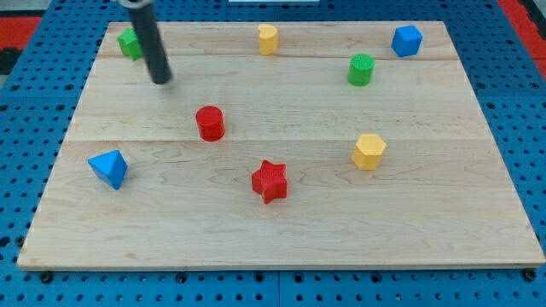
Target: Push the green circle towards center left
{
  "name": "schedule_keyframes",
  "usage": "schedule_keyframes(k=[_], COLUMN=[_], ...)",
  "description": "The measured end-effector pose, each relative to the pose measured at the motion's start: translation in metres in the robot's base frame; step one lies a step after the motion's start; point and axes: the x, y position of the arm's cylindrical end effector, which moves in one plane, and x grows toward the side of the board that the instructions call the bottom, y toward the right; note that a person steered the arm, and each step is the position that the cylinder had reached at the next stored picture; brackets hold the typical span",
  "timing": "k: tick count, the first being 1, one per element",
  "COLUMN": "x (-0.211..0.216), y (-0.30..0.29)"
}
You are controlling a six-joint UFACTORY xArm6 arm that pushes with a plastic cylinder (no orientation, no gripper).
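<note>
The green circle [361, 69], a short green cylinder, stands near the board's top right. My tip [160, 81] rests on the board at the upper left, far to the left of the green circle. A second green block [129, 42] sits just up and left of the rod, partly hidden behind it; its shape is unclear. The red cylinder [210, 123] lies down and right of my tip.
A yellow block [268, 38] stands at top centre, a blue block [407, 40] at top right, a yellow hexagon [369, 151] at centre right, a red star [270, 180] below centre, and a blue triangle [109, 167] at left. The wooden board [461, 230] lies on a blue pegboard.
</note>
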Motion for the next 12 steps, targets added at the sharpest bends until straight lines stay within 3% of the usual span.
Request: schedule_keyframes(k=[1,3,4,6,8,9,12], x=[0.024,0.025,0.025,0.007,-0.038,-0.038,-0.037], y=[0.101,0.269,0.27,0.326,0.326,0.326,0.234])
